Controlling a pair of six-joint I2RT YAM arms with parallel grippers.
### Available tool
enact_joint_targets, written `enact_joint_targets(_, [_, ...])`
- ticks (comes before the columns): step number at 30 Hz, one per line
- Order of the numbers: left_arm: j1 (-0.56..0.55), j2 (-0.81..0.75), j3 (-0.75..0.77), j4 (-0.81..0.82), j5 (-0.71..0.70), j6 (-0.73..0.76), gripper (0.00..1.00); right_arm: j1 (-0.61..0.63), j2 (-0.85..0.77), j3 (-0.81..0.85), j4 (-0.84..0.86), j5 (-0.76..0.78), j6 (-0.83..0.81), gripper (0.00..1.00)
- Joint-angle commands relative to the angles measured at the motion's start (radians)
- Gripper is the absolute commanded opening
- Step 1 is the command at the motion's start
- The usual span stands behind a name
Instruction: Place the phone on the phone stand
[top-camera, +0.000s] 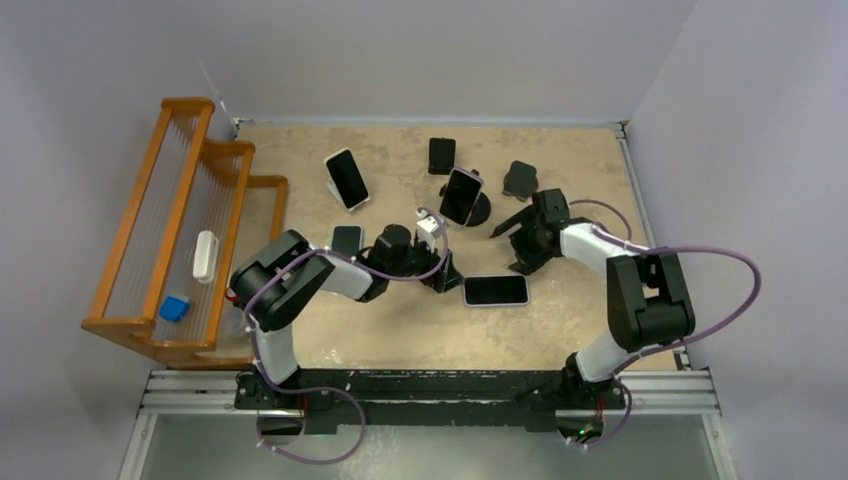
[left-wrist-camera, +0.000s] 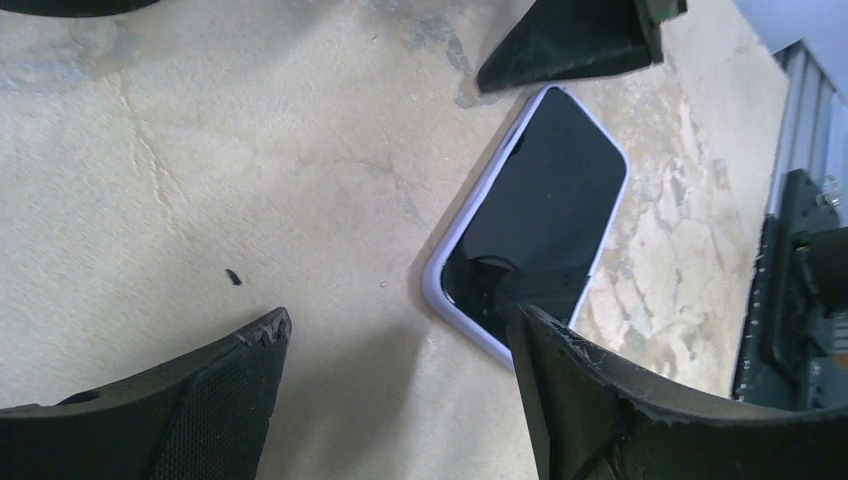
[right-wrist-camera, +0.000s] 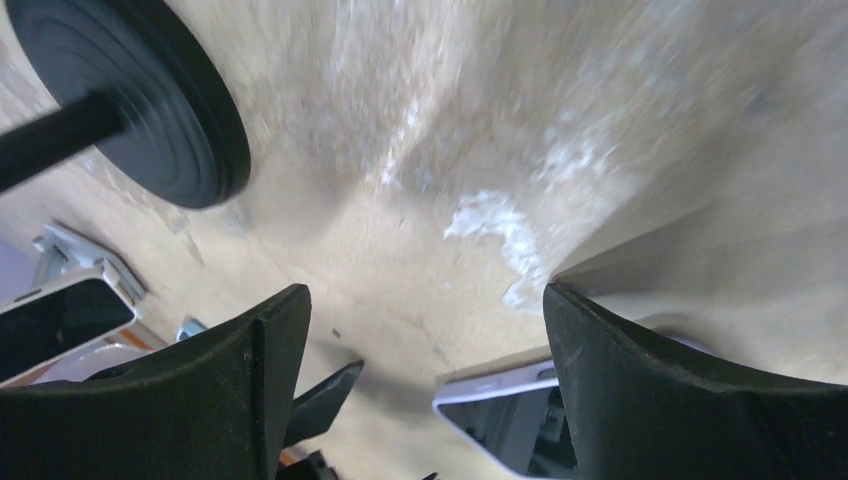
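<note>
Left end effector (left-wrist-camera: 400, 318) finger (left-wrist-camera: 620, 400) covers the phone (left-wrist-camera: 545, 210) corner.

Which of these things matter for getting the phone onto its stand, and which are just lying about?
Job: flat phone; black stand, apparently empty.
Lying about: phone on white stand; phone on round stand; rack, with white item and blue item in it.
</note>
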Motion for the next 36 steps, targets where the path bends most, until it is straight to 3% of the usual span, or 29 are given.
enact_joint_targets(1, [-0.003,-0.038,0.006,-0.008,-0.015,0.119,0.79,-0.045,-0.057,-0.08,0.108,0.128,-0.152,0.9])
enact_joint_targets(5, [-0.042,-0.075,0.016,-0.08,-0.056,0.102,0.79,-0.072,-0.16,-0.119,0.21,0.134,-0.247,0.94])
enact_joint_targets(9, [-0.151,-0.122,-0.006,-0.1,-0.18,0.321,0.79,-0.085,-0.315,-0.191,0.368,0.092,-0.409,0.94])
enact_joint_targets(13, [-0.185,-0.137,-0.076,0.032,-0.083,0.537,0.8,-0.088,-0.379,-0.218,0.404,0.07,-0.483,0.95])
enact_joint_targets(20, [-0.162,-0.1,0.016,-0.134,0.015,0.828,0.79,-0.088,-0.435,-0.288,0.47,-0.045,-0.478,0.95])
enact_joint_targets(27, [-0.034,-0.075,0.159,-0.228,0.302,0.835,0.8,-0.088,-0.444,-0.289,0.48,-0.091,-0.499,0.95])
enact_joint_targets(32, [-0.017,0.007,0.315,-0.461,0.479,0.824,0.8,-0.09,-0.446,-0.29,0.481,-0.097,-0.51,0.95])
enact_joint_targets(36, [-0.019,0.051,0.358,-0.517,0.567,0.779,0.8,-0.089,-0.456,-0.293,0.47,-0.085,-0.525,0.96])
